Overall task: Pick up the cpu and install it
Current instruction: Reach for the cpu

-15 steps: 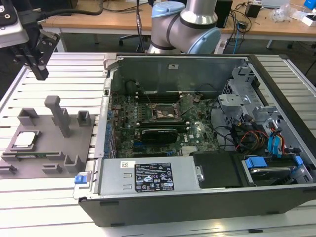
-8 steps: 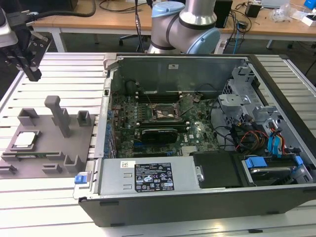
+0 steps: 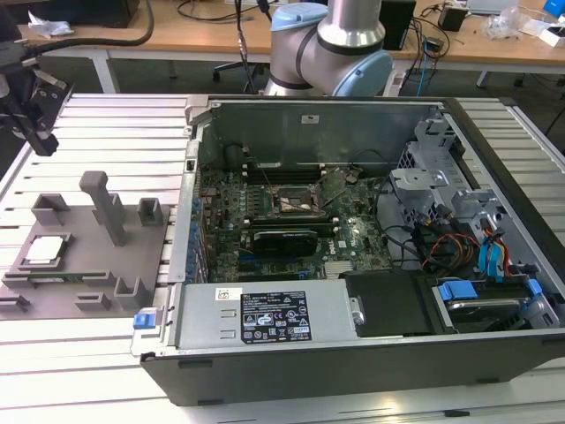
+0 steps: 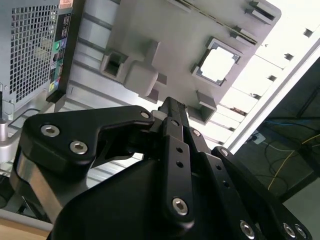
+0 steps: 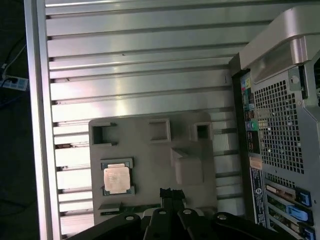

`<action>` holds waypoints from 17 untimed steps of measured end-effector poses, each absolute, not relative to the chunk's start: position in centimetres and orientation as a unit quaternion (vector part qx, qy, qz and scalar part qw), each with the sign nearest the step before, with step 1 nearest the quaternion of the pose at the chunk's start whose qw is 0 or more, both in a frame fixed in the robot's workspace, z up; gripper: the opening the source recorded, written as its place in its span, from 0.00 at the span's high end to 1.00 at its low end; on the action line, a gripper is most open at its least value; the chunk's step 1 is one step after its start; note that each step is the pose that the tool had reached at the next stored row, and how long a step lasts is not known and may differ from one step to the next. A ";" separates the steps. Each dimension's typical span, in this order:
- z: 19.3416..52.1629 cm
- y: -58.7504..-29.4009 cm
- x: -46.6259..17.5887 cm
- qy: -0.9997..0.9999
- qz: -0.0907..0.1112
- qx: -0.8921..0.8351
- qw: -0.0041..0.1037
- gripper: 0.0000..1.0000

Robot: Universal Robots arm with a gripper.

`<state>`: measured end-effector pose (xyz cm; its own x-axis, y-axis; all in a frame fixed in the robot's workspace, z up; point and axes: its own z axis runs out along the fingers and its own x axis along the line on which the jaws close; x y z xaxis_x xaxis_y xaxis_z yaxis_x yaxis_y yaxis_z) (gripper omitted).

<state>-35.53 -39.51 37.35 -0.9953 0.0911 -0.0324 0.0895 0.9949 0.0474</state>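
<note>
Cpu (image 3: 44, 251) on plate (image 3: 88, 269) (slotted table (image 3: 115, 132)), desks (image 3: 212, 35) behind

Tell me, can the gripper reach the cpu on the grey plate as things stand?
Probably yes. The cpu lies uncovered in its recess on the grey plate, and the gripper hangs above that plate with nothing between them.

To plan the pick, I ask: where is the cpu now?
The cpu lies on the grey fixture plate at the exterior view's left, outside the open computer case.
</note>
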 end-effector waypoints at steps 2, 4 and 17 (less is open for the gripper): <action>37.1 -39.5 -35.7 0.999 0.023 0.045 0.017 0.89; 36.9 -39.5 -36.0 0.999 0.023 0.045 0.017 0.89; 36.1 -39.5 -37.6 0.999 0.023 0.045 0.017 0.89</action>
<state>-37.63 -39.50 36.13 -0.9953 0.0911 -0.0324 0.0895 0.9949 0.0474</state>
